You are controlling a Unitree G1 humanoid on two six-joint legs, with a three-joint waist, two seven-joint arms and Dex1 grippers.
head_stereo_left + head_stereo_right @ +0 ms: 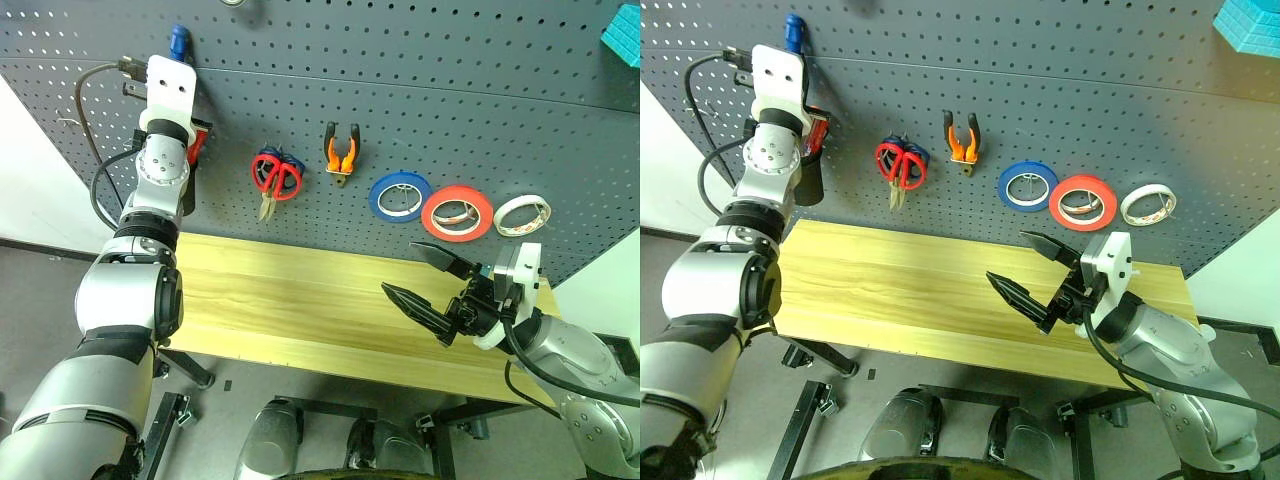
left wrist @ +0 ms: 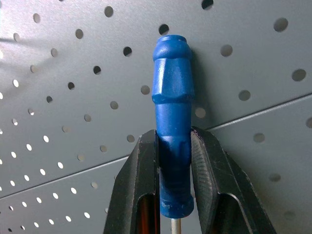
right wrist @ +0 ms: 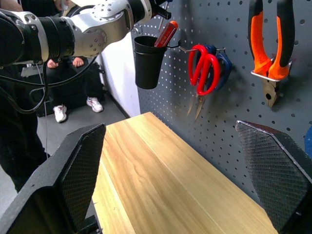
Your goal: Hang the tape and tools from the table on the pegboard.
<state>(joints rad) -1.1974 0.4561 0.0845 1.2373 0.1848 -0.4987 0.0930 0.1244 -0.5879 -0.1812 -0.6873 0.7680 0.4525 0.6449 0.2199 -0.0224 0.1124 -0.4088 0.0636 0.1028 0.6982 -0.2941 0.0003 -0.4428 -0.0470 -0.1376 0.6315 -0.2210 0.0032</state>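
The pegboard (image 1: 450,90) already carries the red tape (image 1: 457,214), pliers (image 1: 341,152) and red-handled scissors (image 1: 272,176). The left end effector (image 2: 173,161) clamps the blue-handled screwdriver (image 2: 172,117) upright against the board, likely for insertion into the black cup (image 3: 147,61). The right end effector (image 1: 432,282) idles wide open, empty, over the worktop (image 1: 300,300).

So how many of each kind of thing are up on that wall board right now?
Tape rolls: 3 (blue, red, whitish)
Scissors: 2 (red, blue behind them)
Pliers: 1
Screwdrivers: 2 (blue in the left gripper, red in the black cup)
Total: 8 tools and tapes, plus the cup
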